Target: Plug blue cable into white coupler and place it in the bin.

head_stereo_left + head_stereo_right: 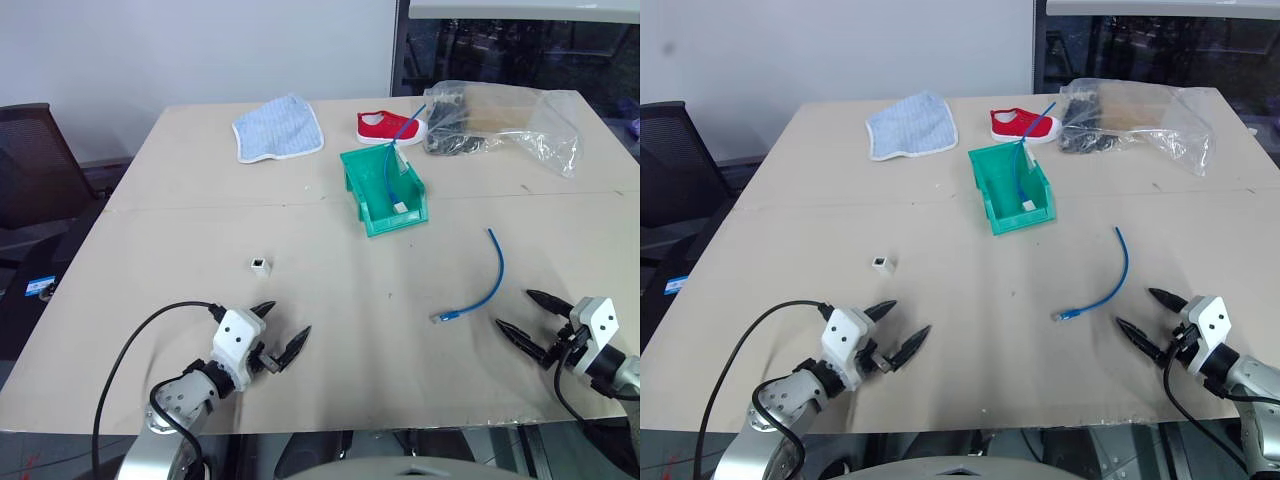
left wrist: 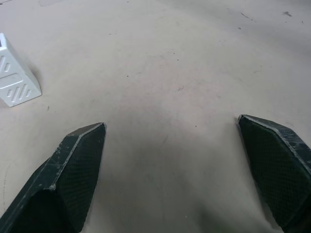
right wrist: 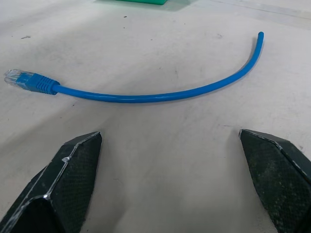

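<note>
Left eye view: both tools (image 1: 281,334) (image 1: 522,312) wide apart, empty.

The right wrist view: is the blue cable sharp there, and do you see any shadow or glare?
Right wrist view: the blue cable is sharp, its clear plug too, with a thin soft shadow under it and no glare. Left eye view: the plastic bag shows bright reflections; the table is evenly lit.
</note>
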You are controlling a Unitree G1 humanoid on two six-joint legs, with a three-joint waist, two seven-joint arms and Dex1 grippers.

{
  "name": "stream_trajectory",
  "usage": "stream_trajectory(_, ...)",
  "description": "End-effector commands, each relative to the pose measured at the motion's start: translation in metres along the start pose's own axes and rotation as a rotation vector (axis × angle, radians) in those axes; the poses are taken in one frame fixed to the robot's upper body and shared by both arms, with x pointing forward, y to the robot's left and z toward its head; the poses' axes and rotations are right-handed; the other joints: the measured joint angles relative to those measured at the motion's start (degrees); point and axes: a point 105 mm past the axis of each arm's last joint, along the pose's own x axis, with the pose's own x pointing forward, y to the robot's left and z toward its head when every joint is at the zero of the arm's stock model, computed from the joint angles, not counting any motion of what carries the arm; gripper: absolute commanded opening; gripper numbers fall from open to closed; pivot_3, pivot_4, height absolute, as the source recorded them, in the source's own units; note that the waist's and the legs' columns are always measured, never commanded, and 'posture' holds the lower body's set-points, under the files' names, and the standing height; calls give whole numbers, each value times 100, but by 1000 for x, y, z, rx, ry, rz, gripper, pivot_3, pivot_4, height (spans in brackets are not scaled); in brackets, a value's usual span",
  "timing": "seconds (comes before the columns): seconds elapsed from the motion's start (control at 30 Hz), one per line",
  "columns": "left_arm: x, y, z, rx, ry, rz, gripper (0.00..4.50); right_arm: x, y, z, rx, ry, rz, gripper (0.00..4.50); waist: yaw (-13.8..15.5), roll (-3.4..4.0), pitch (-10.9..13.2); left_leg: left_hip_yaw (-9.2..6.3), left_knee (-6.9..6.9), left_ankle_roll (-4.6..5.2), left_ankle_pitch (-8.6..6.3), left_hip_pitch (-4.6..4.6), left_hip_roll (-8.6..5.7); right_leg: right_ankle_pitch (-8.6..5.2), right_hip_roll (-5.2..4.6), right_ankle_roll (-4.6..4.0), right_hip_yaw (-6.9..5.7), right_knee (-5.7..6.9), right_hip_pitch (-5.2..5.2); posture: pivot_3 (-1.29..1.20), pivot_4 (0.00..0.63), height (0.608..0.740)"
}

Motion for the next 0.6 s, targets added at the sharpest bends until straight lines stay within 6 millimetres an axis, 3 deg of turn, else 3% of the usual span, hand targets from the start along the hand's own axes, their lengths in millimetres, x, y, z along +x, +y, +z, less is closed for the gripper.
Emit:
stream_trajectory(0.03,-6,-8,-27,-46,116,-43,4500,-6,-7,3,-20,-4,-20,4476,0,0,0,0,0,0,0,0,0,0,0,0,0,0,0,0,150,740)
stream_trajectory(0.6,-2,-2,-25,-29,104,-53,4500,-1,-10,13,-63,-14,14,4476,9,1,-1,-1,0,-1,0,2,0,0,0,-1,-1,2,2,0,150,740)
